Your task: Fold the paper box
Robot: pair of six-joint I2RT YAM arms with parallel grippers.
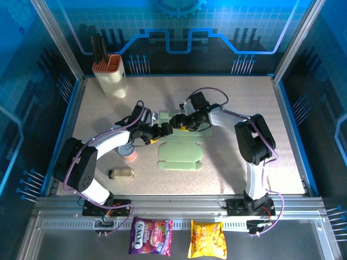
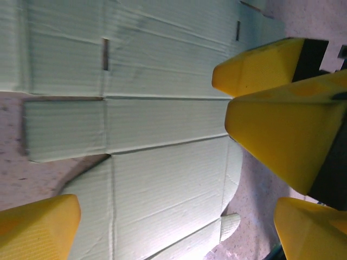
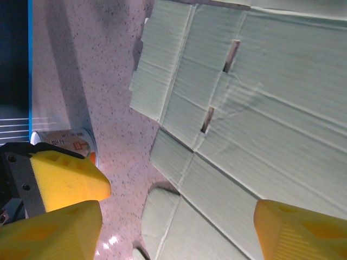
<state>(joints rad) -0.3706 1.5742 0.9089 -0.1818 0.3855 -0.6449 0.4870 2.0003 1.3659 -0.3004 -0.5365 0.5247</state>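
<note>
Box [image 1: 181,154] flat, unfolded, middle of table [image 1: 217,181]. Left jaws released, wide apart over sheet. Right jaws released too, tips just beside left ones, above box's far-left flaps.

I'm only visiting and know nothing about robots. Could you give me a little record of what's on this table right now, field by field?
Paper box: pale green sheet, unfolded, lying on the table
Left pincer: open, over the sheet
Right pincer: open, over the sheet, close to the left one
Far-left corner: cream holder with orange rim
Near left: small jar on its side
Front ledge: purple snack packet, yellow snack packet
</note>
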